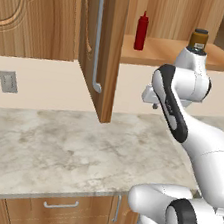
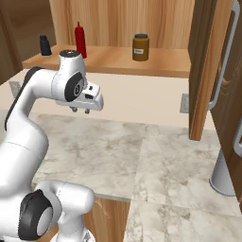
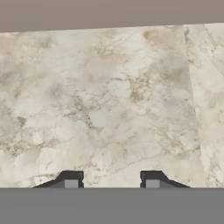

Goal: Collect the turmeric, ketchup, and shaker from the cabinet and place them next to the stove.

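Note:
The brown wood cabinet (image 1: 109,58) stands open, its shelf (image 2: 113,59) above the counter. On the shelf stand the red ketchup bottle (image 2: 81,40) (image 1: 141,31), a small dark shaker (image 2: 45,45) to its left, and the dark-lidded turmeric jar (image 2: 141,47) (image 1: 198,39), partly behind my arm in the left base view. My gripper (image 2: 80,110) (image 3: 111,180) hangs below the shelf's front edge, pointing down at the marble counter (image 3: 109,100). It is open, with nothing between its fingertips (image 3: 70,179). The stove is out of view.
The open door with its silver bar handle (image 1: 99,36) juts out over the counter (image 1: 53,146). Another open door (image 2: 203,71) stands at the right, with a grey cylinder (image 2: 222,175) on the counter beside it. A wall outlet (image 1: 8,81) sits on the backsplash; drawers (image 1: 60,205) lie below.

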You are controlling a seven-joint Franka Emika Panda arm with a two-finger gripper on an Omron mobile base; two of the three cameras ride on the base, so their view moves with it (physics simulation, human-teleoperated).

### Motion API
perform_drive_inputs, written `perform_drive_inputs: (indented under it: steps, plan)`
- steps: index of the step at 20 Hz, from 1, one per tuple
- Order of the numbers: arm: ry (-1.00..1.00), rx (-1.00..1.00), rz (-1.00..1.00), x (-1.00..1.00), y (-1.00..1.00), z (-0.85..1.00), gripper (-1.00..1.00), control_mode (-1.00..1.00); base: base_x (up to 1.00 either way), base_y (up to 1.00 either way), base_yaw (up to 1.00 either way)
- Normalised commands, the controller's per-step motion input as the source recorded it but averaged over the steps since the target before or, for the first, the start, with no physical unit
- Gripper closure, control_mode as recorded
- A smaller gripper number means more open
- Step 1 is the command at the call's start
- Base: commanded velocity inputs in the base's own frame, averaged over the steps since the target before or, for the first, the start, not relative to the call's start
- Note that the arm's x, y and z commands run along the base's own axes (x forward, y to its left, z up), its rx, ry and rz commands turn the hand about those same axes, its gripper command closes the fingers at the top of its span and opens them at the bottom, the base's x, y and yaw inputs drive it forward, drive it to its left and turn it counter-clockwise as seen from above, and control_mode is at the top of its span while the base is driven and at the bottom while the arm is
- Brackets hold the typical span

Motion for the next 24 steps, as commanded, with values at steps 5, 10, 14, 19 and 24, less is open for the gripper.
perform_drive_inputs:
  steps: [5,10,14,19,24]
  plan:
    - [-0.06,0.00,0.00,-0.24,-0.04,0.00,-1.00,-1.00,0.00,0.00,0.00]
    - [-0.29,0.02,0.00,-0.29,-0.06,0.37,-1.00,-1.00,0.00,0.00,0.00]
    - [-0.31,0.00,0.00,-0.10,0.02,0.77,-1.00,-1.00,0.00,0.00,0.00]
    - [-0.37,0.02,0.02,-0.01,0.08,0.59,-1.00,-1.00,0.00,0.00,0.00]
    - [-0.38,0.05,0.03,0.02,0.30,0.74,-1.00,-1.00,0.00,0.00,0.00]
